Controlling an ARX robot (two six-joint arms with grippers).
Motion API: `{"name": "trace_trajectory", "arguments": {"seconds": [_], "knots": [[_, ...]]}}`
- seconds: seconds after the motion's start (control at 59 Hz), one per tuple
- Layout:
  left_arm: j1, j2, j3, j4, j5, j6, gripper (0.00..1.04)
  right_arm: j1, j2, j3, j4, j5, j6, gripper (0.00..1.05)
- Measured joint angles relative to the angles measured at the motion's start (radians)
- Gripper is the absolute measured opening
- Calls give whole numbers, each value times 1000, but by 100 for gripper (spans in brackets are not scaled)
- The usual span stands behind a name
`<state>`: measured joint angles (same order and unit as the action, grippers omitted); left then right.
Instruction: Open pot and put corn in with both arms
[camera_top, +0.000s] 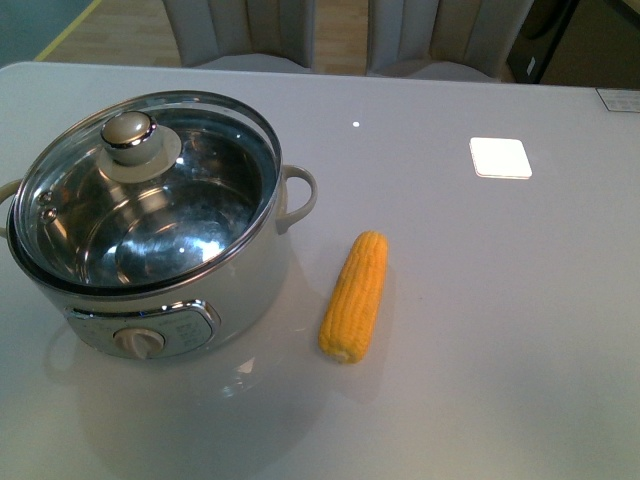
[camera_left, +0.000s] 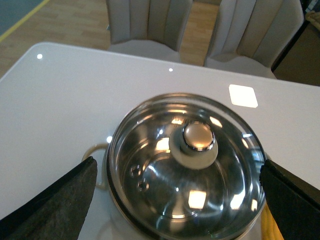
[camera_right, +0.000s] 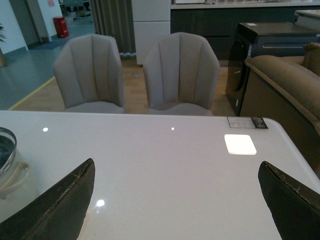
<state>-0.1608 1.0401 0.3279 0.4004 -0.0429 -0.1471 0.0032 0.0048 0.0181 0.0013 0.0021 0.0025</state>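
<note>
Left gripper (camera_left: 177, 161), right gripper (camera_right: 176, 164): we are seeing jaws wide, empty. Pot (camera_top: 255, 285) sitting closed near left edge of table (camera_top: 520, 360), corn (camera_top: 355, 295) lying just beside. We are fearing lid (camera_top: 175, 205) slipping from pinch on smooth knob (camera_top: 130, 135).

A steel-rimmed glass lid (camera_left: 150, 175) — round knob (camera_left: 198, 143) uppermost — covers the pot (camera_left: 94, 147) at the frame's lower centre. The left gripper (camera_left: 177, 165) is spread wide, its dark fingers (camera_left: 55, 205) in both lower corners — white table (camera_left: 75, 90) beyond.

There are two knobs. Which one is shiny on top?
The round knob on the glass lid, capped in silver; the dial on the pot's front is plain cream.
</note>
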Motion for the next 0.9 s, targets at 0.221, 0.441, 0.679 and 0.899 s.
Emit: {"name": "trace_trajectory", "arguments": {"seconds": [0.221,0.441,0.679,0.899], "knots": [[-20,398,142,244,45,62,98,0,0,0,0,0,0,96],[-48,638,238,369,43,77,98,0,0,0,0,0,0,96],[-82,815,301,475,5,95,98,0,0,0,0,0,0,96],[-87,919,332,517,-24,95,98,0,0,0,0,0,0,96]]}}
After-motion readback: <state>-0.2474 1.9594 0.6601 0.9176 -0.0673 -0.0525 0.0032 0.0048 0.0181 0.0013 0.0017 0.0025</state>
